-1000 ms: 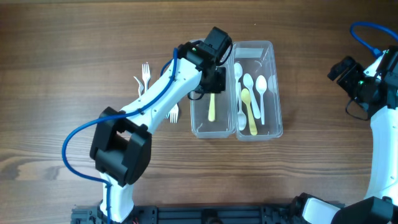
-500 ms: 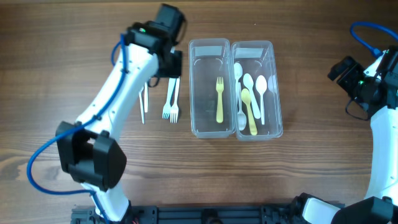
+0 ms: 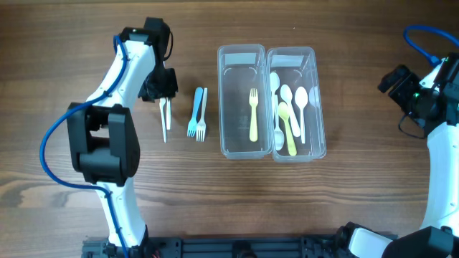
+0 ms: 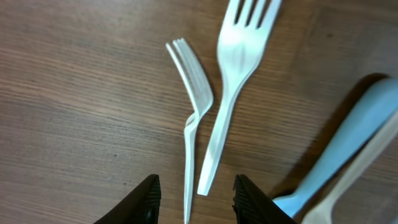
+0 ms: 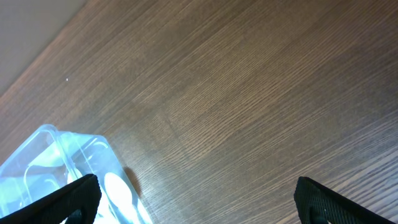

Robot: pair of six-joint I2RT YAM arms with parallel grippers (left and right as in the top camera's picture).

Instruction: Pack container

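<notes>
- Left gripper (image 4: 198, 200): jaws spread, holding nothing, over the handle ends of two white forks (image 4: 242, 43) on the table (image 3: 358, 201).
- Right gripper (image 5: 199, 202): spread, well apart from the container (image 3: 244, 51).
- Container: yellow fork (image 3: 252, 115) in the left compartment, spoons (image 3: 290, 115) in the right.

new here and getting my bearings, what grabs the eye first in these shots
The clear two-part container mid-table: one yellow fork in its left half, a cluster of white and yellow spoons in its right. Left of it, the left claw hangs open over two white forks, beside a blue fork.
</notes>
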